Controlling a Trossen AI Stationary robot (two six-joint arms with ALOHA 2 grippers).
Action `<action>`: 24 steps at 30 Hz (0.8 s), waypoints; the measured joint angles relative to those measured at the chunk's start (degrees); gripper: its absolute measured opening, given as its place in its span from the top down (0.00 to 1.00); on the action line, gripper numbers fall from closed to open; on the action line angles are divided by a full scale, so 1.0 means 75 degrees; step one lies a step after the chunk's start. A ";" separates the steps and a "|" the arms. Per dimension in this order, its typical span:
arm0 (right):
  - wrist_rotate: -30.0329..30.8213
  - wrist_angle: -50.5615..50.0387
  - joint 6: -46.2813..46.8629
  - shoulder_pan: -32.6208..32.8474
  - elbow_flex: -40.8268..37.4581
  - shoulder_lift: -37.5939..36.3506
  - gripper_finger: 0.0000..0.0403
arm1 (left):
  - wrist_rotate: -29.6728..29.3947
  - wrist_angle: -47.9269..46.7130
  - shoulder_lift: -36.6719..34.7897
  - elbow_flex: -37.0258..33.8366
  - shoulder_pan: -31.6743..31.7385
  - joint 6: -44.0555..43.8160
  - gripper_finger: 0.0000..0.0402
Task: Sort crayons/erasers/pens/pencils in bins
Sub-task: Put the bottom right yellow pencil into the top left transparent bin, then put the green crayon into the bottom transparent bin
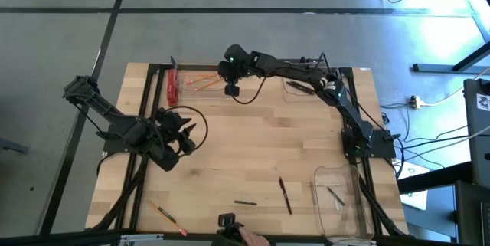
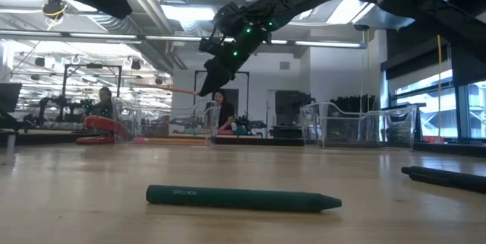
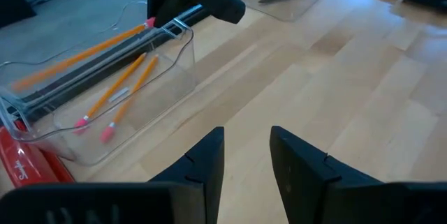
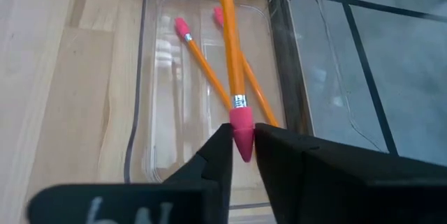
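Now over the far bin [image 4: 147, 98], right gripper [image 4: 242, 147] pinching a pencil [image 4: 229, 35] by its pink eraser end, two more lying inside. Looks light, stiff, slick along the shaft; rubber end probably grips best, though held at the tip likely to swing. Left gripper [image 3: 246, 154] parked open, empty, at the table's left.

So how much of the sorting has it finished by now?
Done: two pencils lie in the far bin. In hand: the right gripper holds a third pencil over it. Left: a pen, a crayon and another pencil on the table.
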 joint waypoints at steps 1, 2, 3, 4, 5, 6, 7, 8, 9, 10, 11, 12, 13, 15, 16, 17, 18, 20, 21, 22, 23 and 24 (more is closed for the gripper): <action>0.0000 0.0005 0.0000 0.0000 0.0000 0.0000 0.82 | 0.0002 0.0000 0.0000 0.0000 0.0000 0.0000 0.73; 0.0002 0.0008 0.0000 0.0000 0.0000 0.0000 0.80 | 0.0000 0.0000 0.0000 -0.0001 0.0000 0.0000 0.73; 0.0003 0.0016 0.0000 0.0000 0.0000 0.0000 0.77 | 0.0003 0.0000 0.0000 -0.0001 0.0000 0.0000 0.73; 0.0003 0.0037 0.0000 0.0000 0.0000 0.0000 0.75 | 0.0003 -0.0003 0.0000 0.0002 0.0000 0.0001 0.73; 0.0003 0.0063 0.0000 0.0000 0.0000 0.0000 0.73 | 0.0003 -0.0003 0.0000 -0.0001 0.0000 0.0000 0.73; 0.0003 0.0067 0.0000 0.0000 0.0000 0.0000 0.72 | 0.0003 -0.0003 0.0000 -0.0001 0.0000 0.0000 0.73; 0.0007 0.0073 0.0000 0.0000 0.0000 0.0000 0.70 | 0.0003 -0.0003 0.0000 0.0000 0.0000 0.0000 0.73; 0.0051 0.0100 0.0000 0.0000 0.0000 0.0000 0.69 | 0.0003 -0.0003 0.0000 -0.0001 0.0000 0.0000 0.73; 0.0185 0.0151 0.0003 0.0003 0.0000 0.0000 0.68 | 0.0023 -0.0003 0.0000 -0.0001 0.0000 0.0001 0.73; 0.0399 0.0104 0.0022 0.0003 0.0063 0.0000 0.68 | 0.0073 -0.0005 0.0000 0.0002 0.0000 0.0002 0.73; 0.0656 -0.0009 0.0034 0.0006 0.0173 0.0000 0.68 | 0.0149 -0.0005 0.0000 0.0000 0.0000 0.0000 0.73; 0.0912 -0.0184 0.0034 0.0006 0.0339 0.0000 0.67 | 0.0229 -0.0004 0.0000 0.0000 0.0000 0.0000 0.73; 0.1124 -0.0451 0.0029 0.0006 0.0563 -0.0002 0.67 | 0.0314 -0.0003 0.0000 0.0001 0.0000 -0.0004 0.73; 0.1194 -0.1232 0.0037 0.0032 0.1152 -0.0013 0.67 | 0.0533 -0.0001 0.0000 0.0000 -0.0003 -0.0041 0.73; 0.1153 -0.1680 0.0085 0.0054 0.1469 -0.0025 0.67 | 0.0628 0.0003 0.0000 0.0001 -0.0009 -0.0050 0.73; 0.1065 -0.2086 0.0203 0.0093 0.1778 -0.0038 0.67 | 0.0722 0.0022 0.0000 0.0001 -0.0009 -0.0050 0.73; 0.0948 -0.2457 0.0308 0.0152 0.2042 -0.0049 0.67 | 0.0830 0.0064 0.0000 -0.0001 -0.0021 -0.0052 0.73; 0.0740 -0.2565 0.0556 0.0276 0.1762 -0.0439 0.67 | 0.1055 0.0114 0.0000 0.0000 -0.0076 -0.0058 0.73; 0.0664 -0.2716 0.0584 0.0355 0.1610 -0.0603 0.67 | 0.1174 0.0131 0.0000 0.0000 -0.0120 -0.0058 0.73; 0.0659 -0.2795 0.0598 0.0443 0.1546 -0.0757 0.67 | 0.1291 0.0150 0.0000 0.0002 -0.0172 -0.0060 0.73; 0.0662 -0.3025 0.0600 0.0525 0.1492 -0.0915 0.67 | 0.1411 0.0194 0.0000 0.0001 -0.0227 -0.0061 0.73; 0.0743 -0.3340 0.0603 0.0646 0.1472 -0.1025 0.67 | 0.1514 0.0214 0.0000 -0.0001 -0.0292 -0.0065 0.73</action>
